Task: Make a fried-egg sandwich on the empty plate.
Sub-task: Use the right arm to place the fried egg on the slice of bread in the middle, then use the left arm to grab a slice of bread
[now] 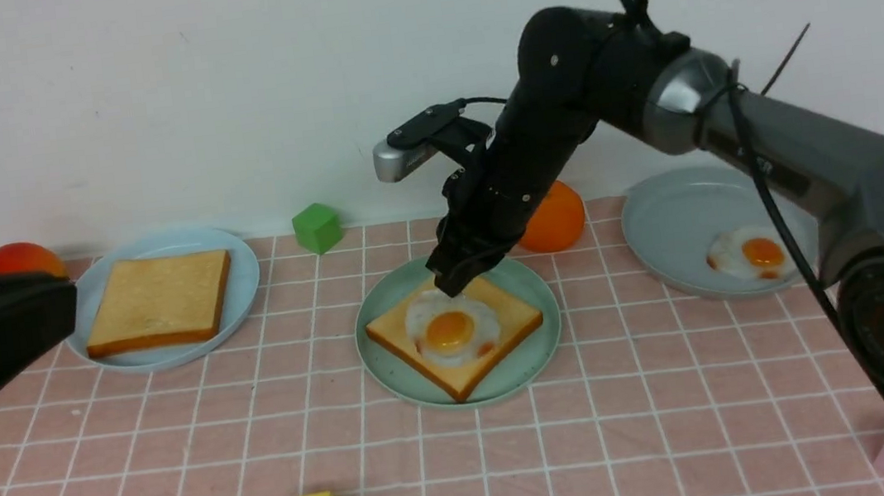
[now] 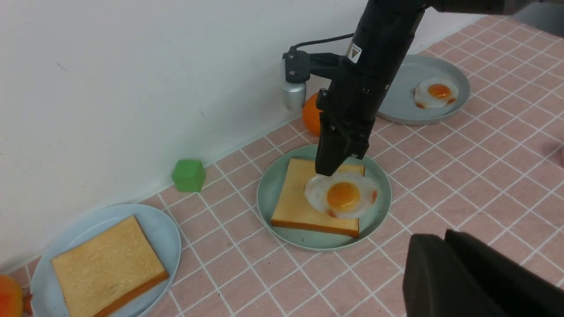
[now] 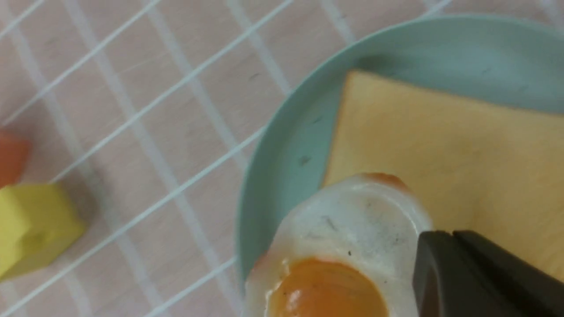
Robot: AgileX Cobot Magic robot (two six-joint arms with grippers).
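Leftmost, the left gripper [image 2: 440,240] hangs off the work with its fingers pressed together on nothing. Beside it, a square tan toast slice with brown crust [image 1: 158,301] lies flat on the round pale blue plate [image 1: 246,279]. At centre, the round mint-green speckled plate [image 1: 389,370] carries the other toast slice [image 1: 501,328], with the flat white fried egg with yellow-orange yolk [image 1: 451,328] held just above it. The right gripper [image 1: 450,282] stands at the egg's far rim, jaws drawn tight and apparently pinching the white. At right, a second fried egg [image 1: 746,253] sits in the grey dish [image 1: 671,213]. Assessment: egg placement is concluding. Next, the right gripper must let go and lift clear, then the blue-plate slice must be brought over as the lid.
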